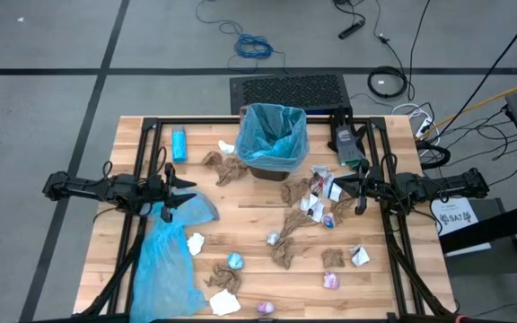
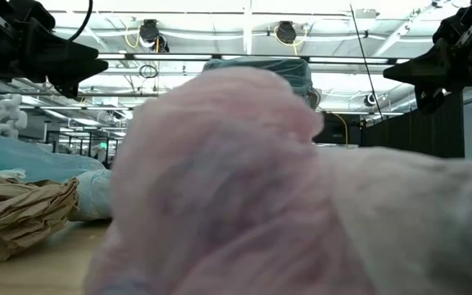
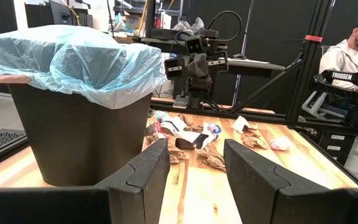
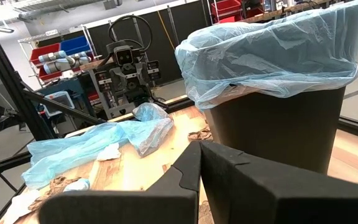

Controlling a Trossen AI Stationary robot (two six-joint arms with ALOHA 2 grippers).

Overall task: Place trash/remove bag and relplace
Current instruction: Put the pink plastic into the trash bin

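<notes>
A dark bin (image 1: 272,157) lined with a light-blue bag (image 1: 272,126) stands at the table's far middle; it also shows in the left wrist view (image 3: 73,130) and the right wrist view (image 4: 272,118). Trash lies loose on the wood: brown paper wads (image 1: 227,168) (image 1: 293,222), white bits (image 1: 317,202), and a pink wrapper (image 1: 330,281). A second light-blue bag (image 1: 164,260) lies flat at the near left. My left gripper (image 1: 187,193) (image 3: 196,155) hovers open at the left, pointing level. My right gripper (image 1: 341,188) (image 4: 199,149) hovers shut at the right.
A small blue oblong object (image 1: 179,145) lies at the far left. A dark device (image 1: 346,144) sits right of the bin. A pink wrapper (image 2: 260,180) fills most of the low view. A person (image 3: 353,50) sits beyond the table's right side.
</notes>
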